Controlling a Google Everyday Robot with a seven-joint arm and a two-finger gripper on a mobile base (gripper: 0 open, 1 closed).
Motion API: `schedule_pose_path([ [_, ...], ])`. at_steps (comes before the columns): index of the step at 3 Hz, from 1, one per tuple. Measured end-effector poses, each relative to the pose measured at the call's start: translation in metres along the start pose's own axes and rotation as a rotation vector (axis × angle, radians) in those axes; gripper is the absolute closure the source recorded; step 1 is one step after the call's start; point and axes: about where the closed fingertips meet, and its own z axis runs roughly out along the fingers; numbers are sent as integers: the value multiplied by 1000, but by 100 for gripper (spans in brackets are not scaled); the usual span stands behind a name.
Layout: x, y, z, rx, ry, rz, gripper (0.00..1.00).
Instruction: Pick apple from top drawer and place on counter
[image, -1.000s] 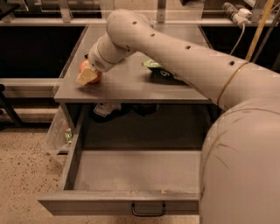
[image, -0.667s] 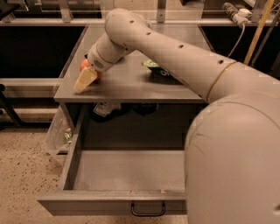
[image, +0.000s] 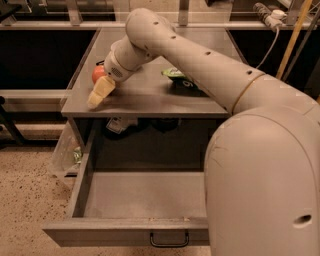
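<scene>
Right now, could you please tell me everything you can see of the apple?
The apple is small, round, smooth and red-orange, only its left part showing. It sits low over the grey counter, near the left edge. The gripper, right beside it, hides the rest; whether they touch is unclear.

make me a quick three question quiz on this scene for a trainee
1. True or false: the apple lies inside the top drawer.
2. Where is the gripper? A) down in the drawer B) over the front left part of the counter, right beside the apple C) near the floor
3. Fill in: the other item on the counter, right of the gripper, is a ___ packet.

Key: 1 false, the apple is up at the counter; 2 B; 3 green
</scene>
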Motion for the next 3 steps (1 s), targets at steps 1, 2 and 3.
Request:
schedule_pose_path([
  [1, 4, -1, -12, -15, -23, 8, 0],
  [2, 9, 1, -45, 10, -69, 23, 0],
  [3, 10, 1, -45, 10, -69, 23, 0],
])
